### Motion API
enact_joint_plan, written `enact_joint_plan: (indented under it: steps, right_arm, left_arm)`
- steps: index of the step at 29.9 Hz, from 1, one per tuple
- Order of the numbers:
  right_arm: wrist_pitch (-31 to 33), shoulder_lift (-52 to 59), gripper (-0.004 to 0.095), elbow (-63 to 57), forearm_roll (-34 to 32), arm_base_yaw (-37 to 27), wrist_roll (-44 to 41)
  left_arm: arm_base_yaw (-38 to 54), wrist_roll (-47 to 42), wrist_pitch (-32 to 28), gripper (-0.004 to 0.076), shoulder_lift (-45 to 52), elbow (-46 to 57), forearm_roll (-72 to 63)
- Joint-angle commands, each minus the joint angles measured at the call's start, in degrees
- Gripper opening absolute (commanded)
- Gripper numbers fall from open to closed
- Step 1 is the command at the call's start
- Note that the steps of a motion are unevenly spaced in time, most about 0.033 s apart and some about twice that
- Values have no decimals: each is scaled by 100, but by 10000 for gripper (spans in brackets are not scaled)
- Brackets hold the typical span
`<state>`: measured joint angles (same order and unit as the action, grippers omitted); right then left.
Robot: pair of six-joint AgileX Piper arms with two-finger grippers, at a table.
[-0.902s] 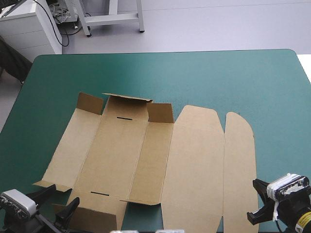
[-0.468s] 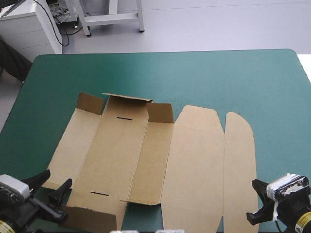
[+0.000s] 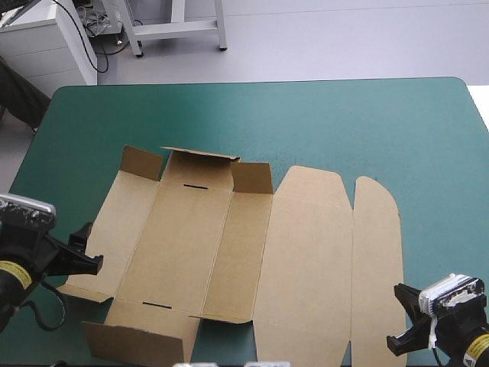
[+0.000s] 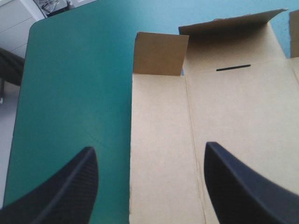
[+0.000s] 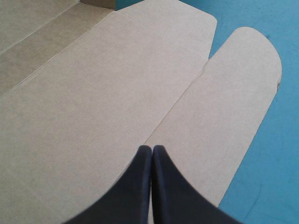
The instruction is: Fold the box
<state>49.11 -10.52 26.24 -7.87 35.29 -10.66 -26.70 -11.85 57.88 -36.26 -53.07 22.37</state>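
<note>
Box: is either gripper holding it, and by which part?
Nothing is held. The left gripper is open over the left panel of the box; the right gripper is shut, empty, above its flat lid.

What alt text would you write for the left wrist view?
The brown box lies mostly flat on the teal-green cover, two end flaps raised. The left gripper hangs over its side edge, jaws open.

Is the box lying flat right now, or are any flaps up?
Mostly flat: the box is spread on the teal-green cover, its lid panels flat, while the small far-end flaps stand raised.
</note>
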Motion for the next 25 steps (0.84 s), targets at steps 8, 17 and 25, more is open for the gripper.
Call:
enact_joint_plan:
  steps: [8,17,25]
  right_arm:
    - [-407,-60,-20,142,-31,-47,33]
    - [-407,-60,-20,142,-9,-47,33]
    - [-418,-60,-20,142,6,-47,33]
  left_arm:
    - [-30,0,315,456,-1144,-888,1101]
    - [757,-10,359,384,-1667,-989,1563]
    - [1982,1066,-405,384,-1766,-1025,-590]
